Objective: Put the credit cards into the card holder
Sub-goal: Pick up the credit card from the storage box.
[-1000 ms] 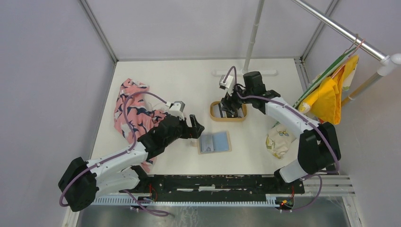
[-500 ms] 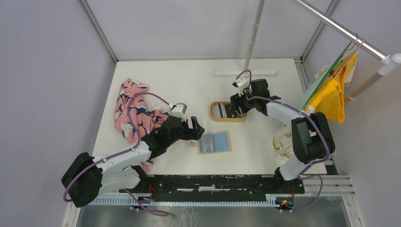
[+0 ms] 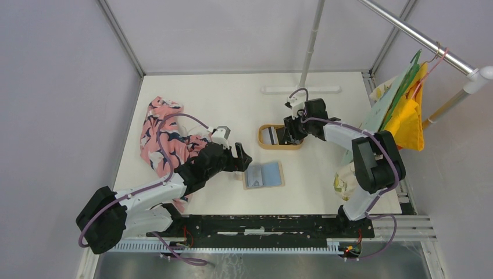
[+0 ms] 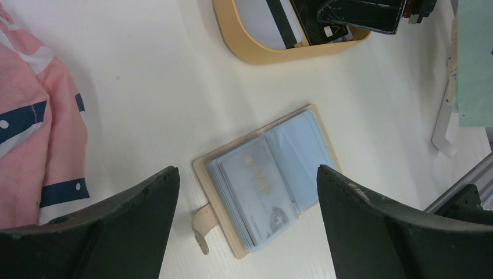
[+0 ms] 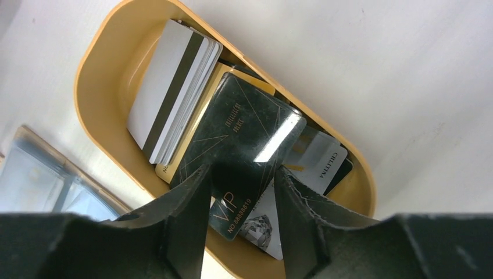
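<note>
The tan card holder (image 3: 263,174) lies open on the table, its grey-blue sleeves up and a pale card in the left sleeve (image 4: 256,186); its tab (image 4: 200,226) points to the near left. My left gripper (image 3: 241,158) hangs just left of it, and its wide-open, empty jaws frame it in the left wrist view (image 4: 247,171). The credit cards lie in the oval wooden tray (image 5: 99,75): a pale stack (image 5: 168,87), a black VIP card (image 5: 244,133) and others beneath. My right gripper (image 5: 242,170) is low over the tray (image 3: 280,145), jaws narrowly apart over the black card.
A pink patterned cloth (image 3: 165,136) lies at the left beside my left arm. Yellow cloth (image 3: 407,119) and a green board hang from the rail at the right. A pale patterned cloth (image 3: 343,180) lies near the right arm's base. A white pole (image 3: 311,43) stands at the back.
My right arm has folded in and its gripper has shifted slightly right over the tray. The hanging cloths at the right have swung. My left gripper has hardly moved.
</note>
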